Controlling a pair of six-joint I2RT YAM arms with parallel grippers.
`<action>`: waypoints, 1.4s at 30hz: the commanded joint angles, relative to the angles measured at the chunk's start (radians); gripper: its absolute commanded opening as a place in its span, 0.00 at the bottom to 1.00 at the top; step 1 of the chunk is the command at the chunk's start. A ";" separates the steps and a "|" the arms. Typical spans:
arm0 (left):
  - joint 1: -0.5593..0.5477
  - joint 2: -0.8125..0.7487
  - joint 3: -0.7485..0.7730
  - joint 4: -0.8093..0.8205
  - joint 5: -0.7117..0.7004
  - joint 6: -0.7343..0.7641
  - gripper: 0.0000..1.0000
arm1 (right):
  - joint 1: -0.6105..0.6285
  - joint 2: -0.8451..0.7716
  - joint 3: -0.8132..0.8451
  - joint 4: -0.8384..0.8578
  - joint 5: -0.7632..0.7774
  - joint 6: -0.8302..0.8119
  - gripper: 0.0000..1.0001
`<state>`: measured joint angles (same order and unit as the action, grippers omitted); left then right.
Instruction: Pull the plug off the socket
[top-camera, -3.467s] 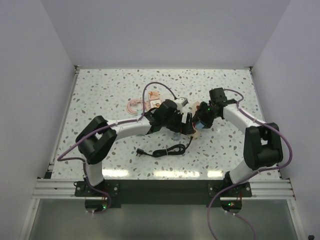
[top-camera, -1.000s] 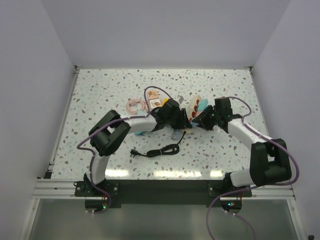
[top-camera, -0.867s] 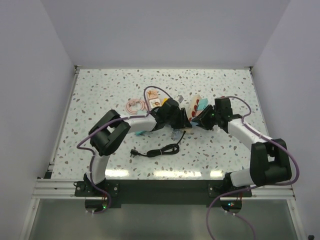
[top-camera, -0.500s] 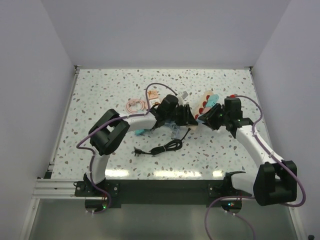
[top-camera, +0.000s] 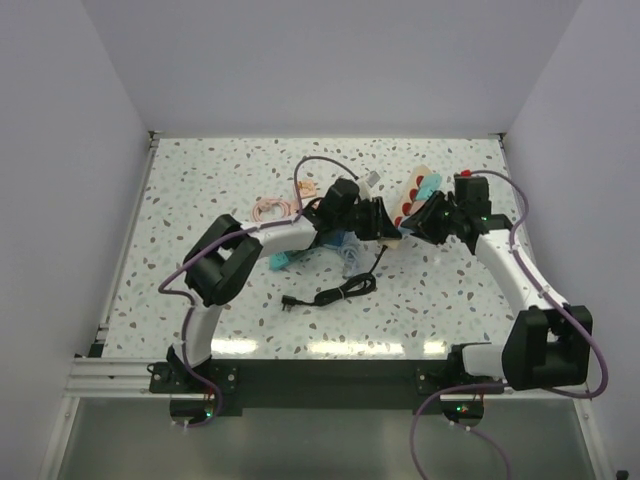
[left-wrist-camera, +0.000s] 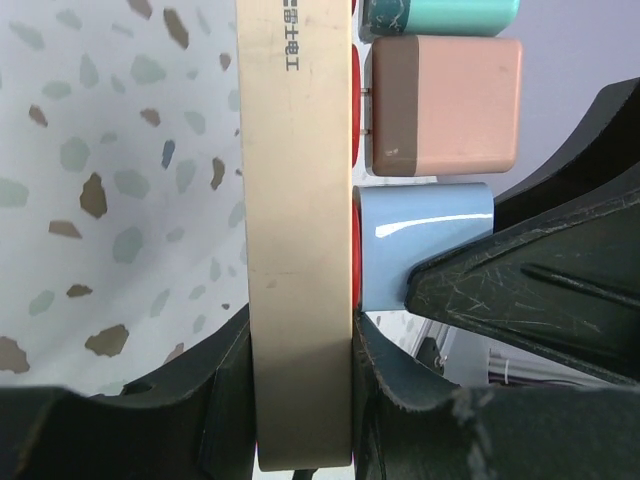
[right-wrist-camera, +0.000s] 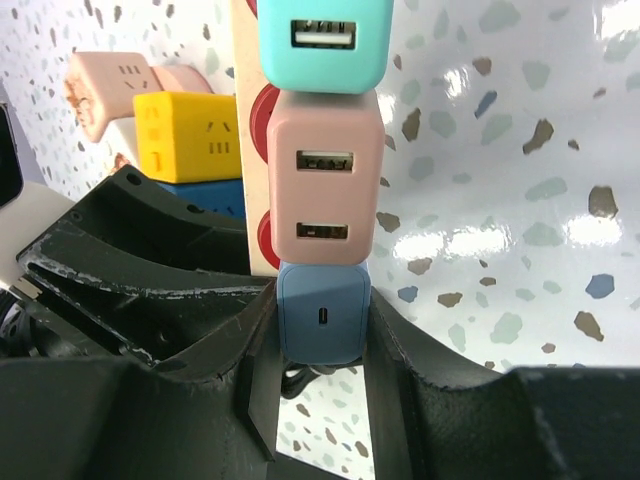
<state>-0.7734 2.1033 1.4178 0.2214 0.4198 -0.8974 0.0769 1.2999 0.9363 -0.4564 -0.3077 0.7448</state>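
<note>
Partly hidden: can see both ends of the socket (left-wrist-camera: 295, 200), the lower sticking out past the left gripper (left-wrist-camera: 300, 395), clamped tight on its long sides. Held above the table (right-wrist-camera: 500, 150), between both arms. Counting three plugs seated in a row: teal plug (right-wrist-camera: 325, 35), pink plug (right-wrist-camera: 325, 180), blue plug (right-wrist-camera: 322, 305), the last pinched by the right gripper (right-wrist-camera: 322, 350).

Left gripper (left-wrist-camera: 302, 400) and right gripper (right-wrist-camera: 320, 370) clamped shut, nose to nose.

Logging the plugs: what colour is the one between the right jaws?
Light blue; the plug shows best in the right wrist view.
</note>
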 joint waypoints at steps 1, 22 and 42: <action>0.109 -0.017 0.050 -0.073 -0.220 0.026 0.00 | -0.006 -0.085 0.120 -0.132 -0.105 -0.120 0.00; 0.180 -0.020 0.066 -0.117 -0.208 0.048 0.00 | -0.074 0.050 0.409 -0.352 -0.160 -0.268 0.00; 0.183 0.034 0.178 -0.139 -0.188 0.023 0.00 | 0.016 -0.193 0.001 -0.055 0.188 -0.028 0.00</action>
<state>-0.5934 2.1586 1.5600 0.0265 0.2455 -0.9199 0.1455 1.0992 0.8543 -0.4606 -0.2047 0.7513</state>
